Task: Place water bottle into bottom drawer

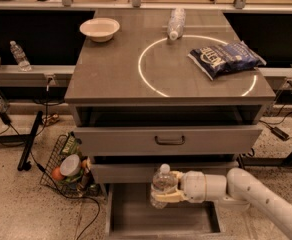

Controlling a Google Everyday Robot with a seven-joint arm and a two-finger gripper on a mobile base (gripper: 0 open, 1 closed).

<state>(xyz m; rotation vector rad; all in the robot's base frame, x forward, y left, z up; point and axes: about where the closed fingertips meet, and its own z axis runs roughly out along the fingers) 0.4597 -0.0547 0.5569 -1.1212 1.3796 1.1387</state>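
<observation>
Gripper (162,198) over open drawer (136,220), fingers pinching upright bottle (162,180). Placing step. Next: lower into drawer, release.

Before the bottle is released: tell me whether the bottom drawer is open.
Open. The bottom drawer is pulled out, its floor showing beneath the gripper, which holds the water bottle upright above it.

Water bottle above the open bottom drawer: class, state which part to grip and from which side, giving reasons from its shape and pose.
Grip the lower body of the water bottle from the picture's right, as the gripper does: it stands upright, its round sides suit a pinch, and the bottom drawer lies below.
</observation>
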